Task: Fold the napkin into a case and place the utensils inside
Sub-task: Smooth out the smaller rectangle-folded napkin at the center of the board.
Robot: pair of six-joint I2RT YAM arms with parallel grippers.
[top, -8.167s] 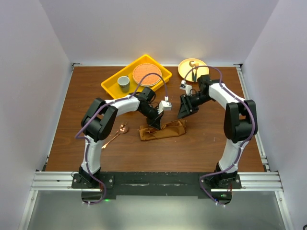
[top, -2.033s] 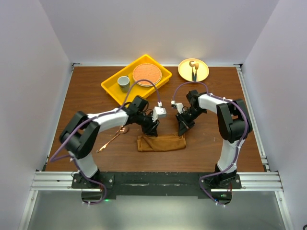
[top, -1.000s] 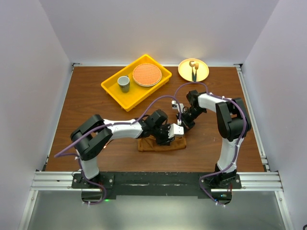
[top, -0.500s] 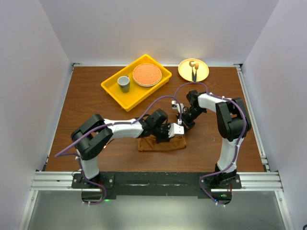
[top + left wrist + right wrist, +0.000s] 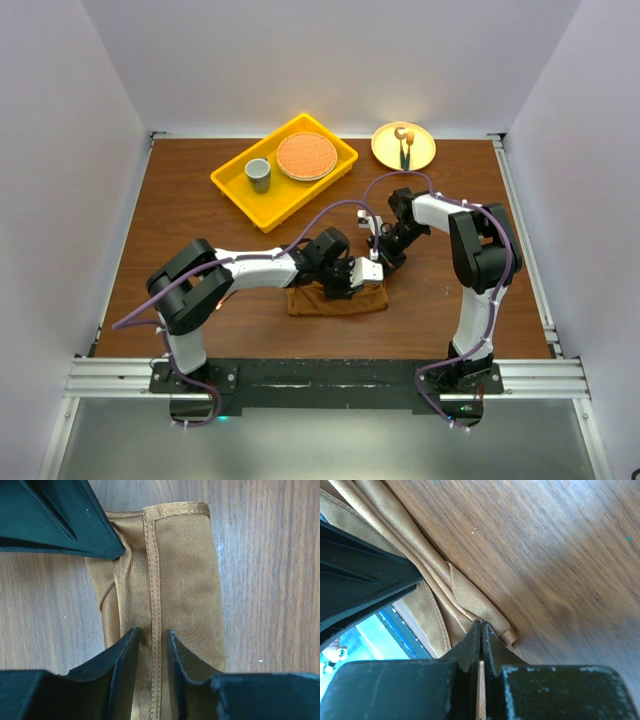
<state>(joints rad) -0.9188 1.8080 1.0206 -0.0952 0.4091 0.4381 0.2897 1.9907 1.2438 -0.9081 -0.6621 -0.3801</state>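
The rust-brown napkin [image 5: 318,301] lies folded into a narrow oblong case near the table's front middle. My left gripper [image 5: 352,286] is down on its right part. In the left wrist view its jaws [image 5: 152,632] stand narrowly open astride the stitched hem of the napkin [image 5: 185,580], which lies flat between them. My right gripper [image 5: 384,264] is shut, with its tips [image 5: 481,625] pressed onto the puckered folds at the end of the napkin [image 5: 465,595]. One right finger [image 5: 60,520] also shows in the left wrist view. The utensils by the napkin are mostly hidden from view.
A yellow tray [image 5: 240,204] at the back holds a grey cup [image 5: 258,174] and a round orange plate [image 5: 305,156]. To its right, a yellow plate [image 5: 388,150] carries a dark-handled utensil [image 5: 405,152]. White walls close in the table.
Two seconds ago my left gripper was at the napkin's left end; it then swung across to the right part. During the last second neither arm visibly moved.
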